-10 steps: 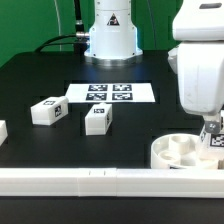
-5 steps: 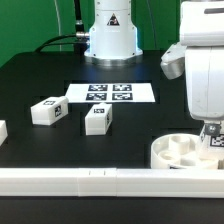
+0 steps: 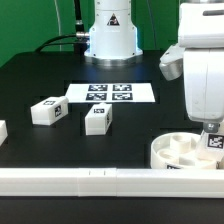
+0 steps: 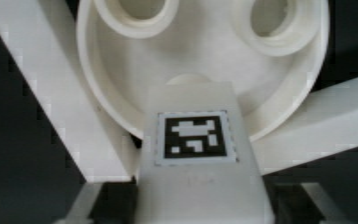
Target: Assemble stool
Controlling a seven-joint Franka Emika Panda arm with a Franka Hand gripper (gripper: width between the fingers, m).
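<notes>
1 thick, round white seat (image 3: 168,158) bears sockets (image 4: 279,20).

Wide black bench (image 3: 40,80) fills the scene, matte, with a soft, even light and no hard shadows. Behind it, a green backdrop (image 3: 30,25) runs across the far side at the exterior view's top. Flat in the middle of the bench lies the marker board (image 3: 111,93), four tags showing. Along the near edge, a long white rail (image 3: 60,180) stretches right across the exterior view.
</notes>
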